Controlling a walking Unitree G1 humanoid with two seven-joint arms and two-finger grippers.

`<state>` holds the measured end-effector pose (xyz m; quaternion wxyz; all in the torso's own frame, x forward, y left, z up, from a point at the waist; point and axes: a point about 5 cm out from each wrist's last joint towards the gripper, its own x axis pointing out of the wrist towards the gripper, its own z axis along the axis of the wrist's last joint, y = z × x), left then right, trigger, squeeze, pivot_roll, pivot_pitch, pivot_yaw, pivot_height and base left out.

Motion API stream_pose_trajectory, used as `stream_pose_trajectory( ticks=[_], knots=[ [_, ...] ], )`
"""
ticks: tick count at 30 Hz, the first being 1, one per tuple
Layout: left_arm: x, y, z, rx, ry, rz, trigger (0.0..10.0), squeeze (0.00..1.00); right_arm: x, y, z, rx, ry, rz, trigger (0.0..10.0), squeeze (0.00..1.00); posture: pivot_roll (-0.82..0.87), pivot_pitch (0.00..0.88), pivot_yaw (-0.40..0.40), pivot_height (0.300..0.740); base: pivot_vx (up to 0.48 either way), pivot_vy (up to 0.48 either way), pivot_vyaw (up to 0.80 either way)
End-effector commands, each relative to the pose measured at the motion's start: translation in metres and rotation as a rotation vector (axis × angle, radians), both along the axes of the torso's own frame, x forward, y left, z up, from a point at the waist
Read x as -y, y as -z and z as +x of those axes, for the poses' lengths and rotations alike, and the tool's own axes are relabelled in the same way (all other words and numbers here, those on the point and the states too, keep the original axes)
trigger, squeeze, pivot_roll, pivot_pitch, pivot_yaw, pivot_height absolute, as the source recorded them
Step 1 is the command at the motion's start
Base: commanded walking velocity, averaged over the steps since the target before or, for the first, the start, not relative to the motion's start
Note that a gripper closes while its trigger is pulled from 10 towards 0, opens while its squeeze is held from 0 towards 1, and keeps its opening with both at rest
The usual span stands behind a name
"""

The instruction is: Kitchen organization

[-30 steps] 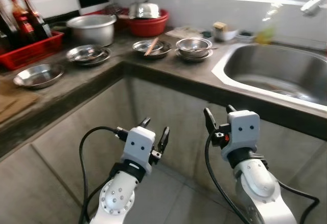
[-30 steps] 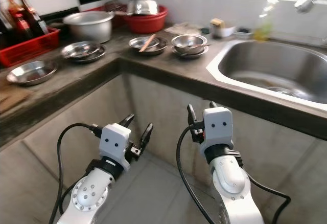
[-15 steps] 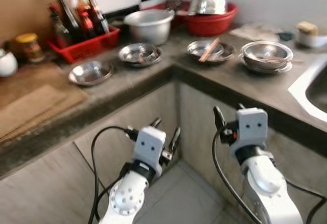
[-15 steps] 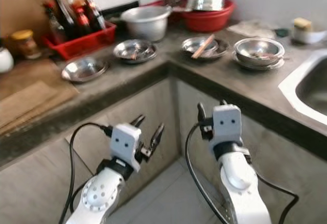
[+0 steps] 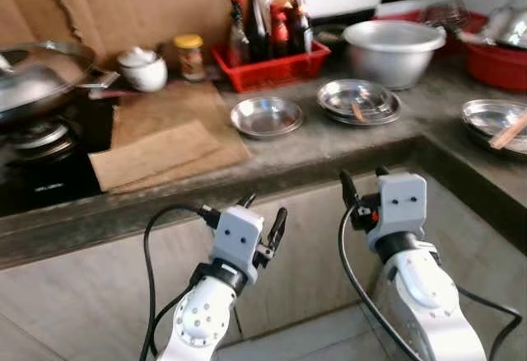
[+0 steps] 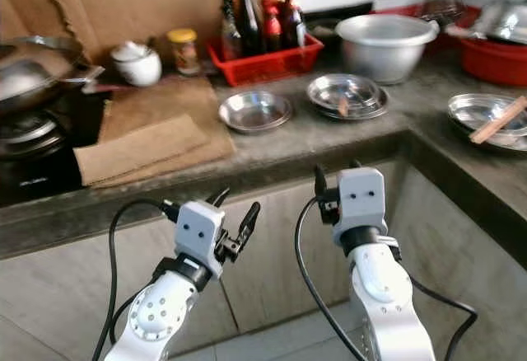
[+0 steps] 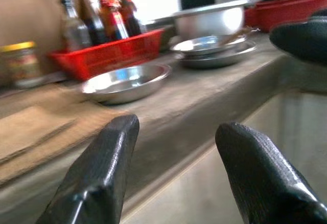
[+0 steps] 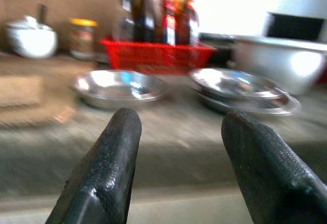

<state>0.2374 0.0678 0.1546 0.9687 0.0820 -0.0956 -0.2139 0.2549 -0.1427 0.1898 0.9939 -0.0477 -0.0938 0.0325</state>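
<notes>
A dark stone counter [image 5: 329, 151] runs across in front of me and turns a corner at the right. On it lie a single steel dish [image 5: 266, 116], a stack of steel plates [image 5: 359, 101], a large steel pot [image 5: 393, 50] and a red basket [image 5: 276, 68] of sauce bottles. My left gripper [image 5: 263, 217] and right gripper [image 5: 361, 184] are both open and empty, held in front of the counter, higher than its top. The steel dish [image 7: 122, 82] and plate stack [image 8: 240, 90] appear beyond the open fingers in the wrist views.
A wok [image 5: 37, 77] sits on a black stove [image 5: 41, 163] at the left. Brown mats [image 5: 165, 138], a white lidded pot [image 5: 144, 68] and a jar [image 5: 189, 56] lie between stove and basket. A red basin [image 5: 498, 56] and a dish with chopsticks [image 5: 498, 122] stand at the right.
The camera has swung left: the sink has gone from view and the stove, wok and mats have come in. Both grippers stay open in the same pose.
</notes>
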Motion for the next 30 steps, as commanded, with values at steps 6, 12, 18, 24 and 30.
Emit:
stream_pose_trajectory(
  ticks=[6,12,18,24,30],
  knots=[
    [-0.004,-0.001,0.001,0.001,-0.004,0.005,10.0,0.0,-0.002,-0.004,0.004,0.024,-0.013,-0.012,10.0,0.0,0.09,0.04,0.017,0.74,0.282,0.0,0.0],
    [-0.003,-0.001,0.003,0.005,0.002,0.007,10.0,0.0,0.0,-0.007,0.006,0.043,-0.028,-0.046,10.0,0.0,0.09,0.035,0.017,0.74,0.275,0.0,0.4],
    [-0.002,-0.001,0.003,-0.002,0.006,0.004,10.0,0.0,-0.003,-0.011,0.01,0.043,-0.043,-0.005,10.0,0.0,0.09,0.041,0.02,0.74,0.274,0.0,0.4],
    [-0.001,-0.002,0.006,0.005,0.014,0.007,10.0,0.0,0.0,-0.022,0.02,0.074,-0.05,-0.011,10.0,0.0,0.09,0.049,0.019,0.74,0.27,0.0,0.0],
    [0.001,0.001,0.005,-0.024,0.004,-0.017,10.0,0.0,0.0,-0.018,0.034,-0.01,-0.163,-0.133,10.0,1.0,0.09,0.057,0.012,0.74,0.044,0.0,0.0]
  ],
)
